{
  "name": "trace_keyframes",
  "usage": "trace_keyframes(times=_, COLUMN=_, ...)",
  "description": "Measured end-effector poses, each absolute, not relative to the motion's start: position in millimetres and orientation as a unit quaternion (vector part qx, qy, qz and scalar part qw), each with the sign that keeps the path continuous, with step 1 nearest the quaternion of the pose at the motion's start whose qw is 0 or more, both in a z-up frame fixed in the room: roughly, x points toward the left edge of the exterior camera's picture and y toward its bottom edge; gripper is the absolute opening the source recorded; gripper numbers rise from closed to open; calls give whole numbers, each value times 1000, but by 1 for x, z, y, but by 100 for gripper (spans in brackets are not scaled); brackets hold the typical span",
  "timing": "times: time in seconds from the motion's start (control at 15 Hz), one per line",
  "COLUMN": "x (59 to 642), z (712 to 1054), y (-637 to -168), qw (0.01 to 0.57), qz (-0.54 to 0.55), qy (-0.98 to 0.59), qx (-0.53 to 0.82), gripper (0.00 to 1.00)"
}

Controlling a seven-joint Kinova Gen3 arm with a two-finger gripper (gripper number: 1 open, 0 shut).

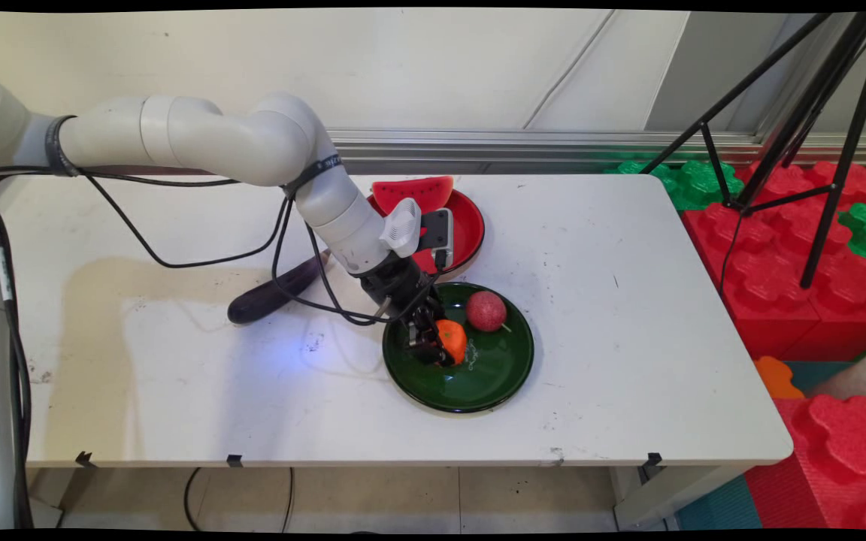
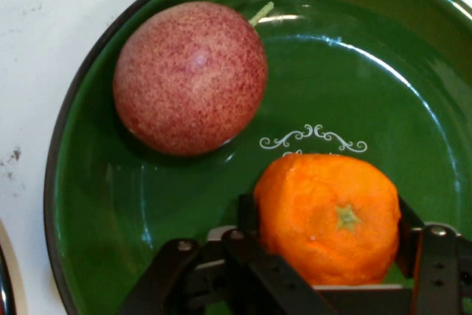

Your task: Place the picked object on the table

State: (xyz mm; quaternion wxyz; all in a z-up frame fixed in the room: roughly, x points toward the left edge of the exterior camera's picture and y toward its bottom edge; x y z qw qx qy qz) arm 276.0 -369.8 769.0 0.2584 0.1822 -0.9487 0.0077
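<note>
My black gripper [image 1: 437, 347] reaches down into a dark green plate [image 1: 478, 391] at the table's middle. It is shut on an orange tangerine [image 1: 454, 340] that rests on the plate's left part. In the hand view the tangerine [image 2: 332, 219] sits between the two fingers [image 2: 247, 217], which press against both its sides, its green stem end facing the camera. A speckled red round fruit [image 1: 486, 311] lies on the same plate just behind and to the right of the tangerine. The hand view shows this fruit [image 2: 190, 77] with a short stem, apart from the tangerine, on the plate [image 2: 369, 71].
A red bowl [image 1: 470, 233] with a watermelon slice [image 1: 412, 192] stands behind the green plate, partly hidden by the wrist. A dark purple eggplant [image 1: 275, 291] lies to the left under the arm's cables. A black tripod [image 1: 816, 150] and red and green foam blocks [image 1: 794, 248] stand beyond the table's right edge.
</note>
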Motion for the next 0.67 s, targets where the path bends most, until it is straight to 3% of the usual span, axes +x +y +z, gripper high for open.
trace_keyframes(times=0.67, x=280, z=777, y=-368, qw=261, qz=14, qy=-948, qx=181, gripper=0)
